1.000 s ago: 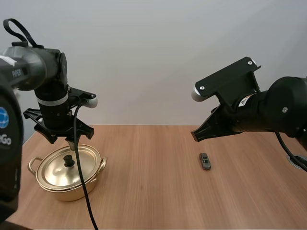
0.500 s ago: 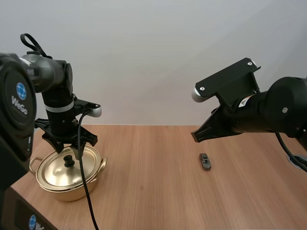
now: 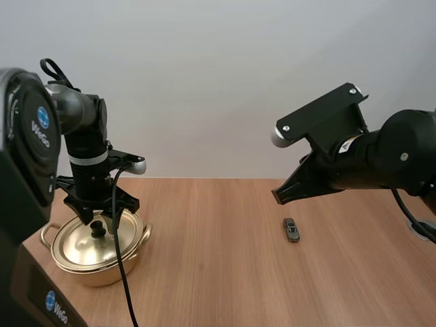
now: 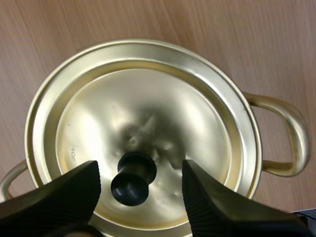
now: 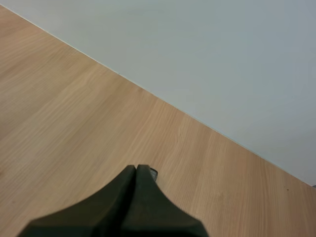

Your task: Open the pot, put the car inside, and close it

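A gold pot (image 3: 95,262) with its lid (image 3: 82,238) on stands at the table's left. My left gripper (image 3: 97,219) hangs just above the lid, open, its fingers (image 4: 217,207) on either side of the black knob (image 4: 133,177) without touching it. The lid (image 4: 143,123) sits flat on the pot's rim. A small grey toy car (image 3: 291,229) lies on the wood right of centre. My right gripper (image 3: 278,193) hovers above and a little left of the car, shut on nothing, its fingers (image 5: 129,197) pressed into one wedge; a bit of the car (image 5: 153,173) peeks past the tip.
The pot's side handles (image 4: 289,138) stick out to left and right. The wooden table (image 3: 211,272) lies bare between pot and car. A pale wall rises behind the table's far edge.
My left gripper has come down and slightly right over the lid, so its fingers now flank the knob. The right arm and the car have stayed still.
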### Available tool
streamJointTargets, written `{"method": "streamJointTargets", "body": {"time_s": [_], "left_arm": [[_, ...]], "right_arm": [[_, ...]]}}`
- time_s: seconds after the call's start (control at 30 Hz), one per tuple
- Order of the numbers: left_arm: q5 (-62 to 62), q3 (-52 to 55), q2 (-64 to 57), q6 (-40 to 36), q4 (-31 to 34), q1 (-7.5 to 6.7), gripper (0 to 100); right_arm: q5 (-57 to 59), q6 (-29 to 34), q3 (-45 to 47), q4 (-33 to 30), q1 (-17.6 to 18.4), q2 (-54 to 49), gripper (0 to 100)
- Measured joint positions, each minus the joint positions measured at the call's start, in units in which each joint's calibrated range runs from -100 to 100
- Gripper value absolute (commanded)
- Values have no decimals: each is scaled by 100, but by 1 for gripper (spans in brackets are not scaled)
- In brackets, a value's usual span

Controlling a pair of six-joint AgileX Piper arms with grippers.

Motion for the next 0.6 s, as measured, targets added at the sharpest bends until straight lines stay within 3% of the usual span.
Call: {"method": "streamJointTargets", "body": {"time_s": [0.1,0.17,0.27,0.6], "left_arm": [[0,0,25,0,0,0,61],[0,0,25,0,0,0,41],[0,0,25,9,55,0,0],[6,-152,-54,112,263,0,0]], "right_arm": [[0,0,0,0,0,0,0],[0,-14,0,0,0,0,0],[0,-23,0,0,0,0,0],[0,18,0,0,0,0,0]]}}
